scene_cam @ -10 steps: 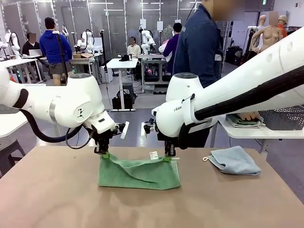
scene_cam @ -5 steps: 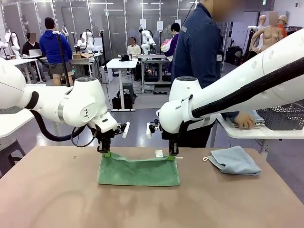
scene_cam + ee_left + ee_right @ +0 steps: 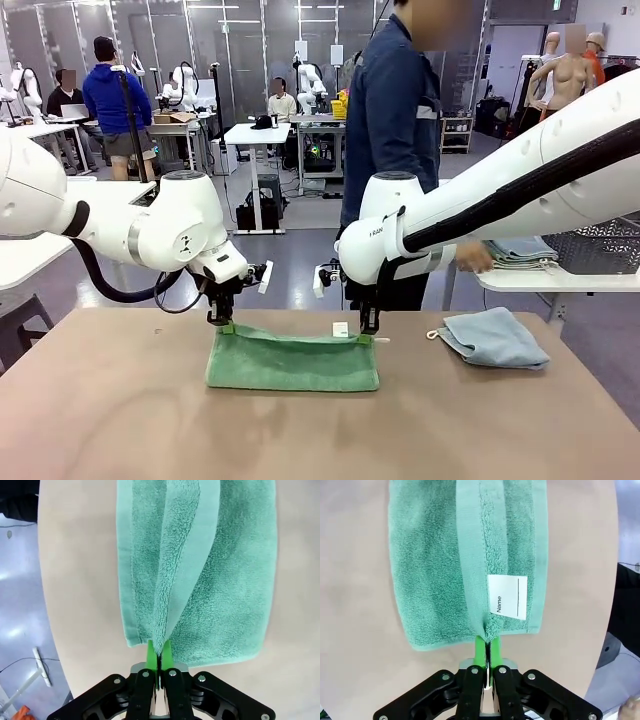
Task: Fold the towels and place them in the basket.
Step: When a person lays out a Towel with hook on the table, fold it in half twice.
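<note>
A green towel (image 3: 292,361) lies folded on the brown table (image 3: 120,420), its top layer held up along the far edge. My left gripper (image 3: 222,326) is shut on the towel's far left corner; in the left wrist view the green pads (image 3: 151,652) pinch a raised fold of the green towel (image 3: 200,570). My right gripper (image 3: 365,337) is shut on the far right corner, beside the white name label (image 3: 507,596) on the green towel (image 3: 435,555). A light blue towel (image 3: 493,337) lies crumpled at the table's right. The basket (image 3: 600,245) stands on a side table at the right.
A person (image 3: 395,130) stands beyond the table's far edge, one hand (image 3: 473,257) just left of a stack of folded towels (image 3: 520,251) on the white side table (image 3: 560,280). The near half of the brown table is bare.
Both grippers have lowered the green towel's held edge toward the far side, so the sagging top layer now lies flatter. The person has shifted left and moved a hand on the side table.
</note>
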{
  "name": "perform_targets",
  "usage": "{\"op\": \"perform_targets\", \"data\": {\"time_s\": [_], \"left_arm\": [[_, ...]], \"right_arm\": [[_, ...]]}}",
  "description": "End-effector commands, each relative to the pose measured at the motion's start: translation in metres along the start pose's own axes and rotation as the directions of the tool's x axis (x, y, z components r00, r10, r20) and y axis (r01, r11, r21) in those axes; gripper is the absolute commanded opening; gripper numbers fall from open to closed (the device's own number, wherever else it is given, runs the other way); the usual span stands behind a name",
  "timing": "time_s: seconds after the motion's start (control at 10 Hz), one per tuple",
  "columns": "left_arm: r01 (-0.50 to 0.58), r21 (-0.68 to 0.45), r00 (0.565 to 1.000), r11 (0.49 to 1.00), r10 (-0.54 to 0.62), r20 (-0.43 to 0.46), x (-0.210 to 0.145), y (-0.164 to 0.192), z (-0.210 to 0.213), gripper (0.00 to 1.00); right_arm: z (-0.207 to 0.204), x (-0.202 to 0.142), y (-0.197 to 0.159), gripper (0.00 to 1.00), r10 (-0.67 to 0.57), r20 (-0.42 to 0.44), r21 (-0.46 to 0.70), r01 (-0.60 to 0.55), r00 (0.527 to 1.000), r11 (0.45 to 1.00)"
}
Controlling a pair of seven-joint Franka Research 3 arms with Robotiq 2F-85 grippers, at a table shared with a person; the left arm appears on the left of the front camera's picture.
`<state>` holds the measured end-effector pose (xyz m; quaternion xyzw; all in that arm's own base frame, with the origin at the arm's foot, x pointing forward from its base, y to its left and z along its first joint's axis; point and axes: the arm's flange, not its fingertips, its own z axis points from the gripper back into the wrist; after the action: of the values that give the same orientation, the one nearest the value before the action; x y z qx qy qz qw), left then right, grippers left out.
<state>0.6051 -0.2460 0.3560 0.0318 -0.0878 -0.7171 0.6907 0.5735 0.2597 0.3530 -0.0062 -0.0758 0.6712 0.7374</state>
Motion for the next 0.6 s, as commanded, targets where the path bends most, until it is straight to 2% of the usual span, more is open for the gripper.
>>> {"op": "perform_targets", "data": {"time_s": [0.0,0.4,0.5], "left_arm": [[0.008,0.017,1.0,1.0,-0.008,-0.003,0.003,0.013,-0.007,0.04],[-0.011,0.031,1.0,0.999,0.011,-0.013,0.0,0.025,-0.019,0.04],[-0.028,0.041,0.999,0.999,0.029,-0.025,-0.002,0.024,-0.019,0.04]], "right_arm": [[-0.007,0.009,-0.012,0.04,-0.036,0.005,-0.022,0.036,0.999,0.999],[-0.02,0.012,-0.024,0.04,-0.072,0.0,-0.014,0.072,0.997,0.997],[-0.021,0.012,-0.024,0.11,-0.084,-0.011,-0.013,0.084,0.996,0.996]]}}
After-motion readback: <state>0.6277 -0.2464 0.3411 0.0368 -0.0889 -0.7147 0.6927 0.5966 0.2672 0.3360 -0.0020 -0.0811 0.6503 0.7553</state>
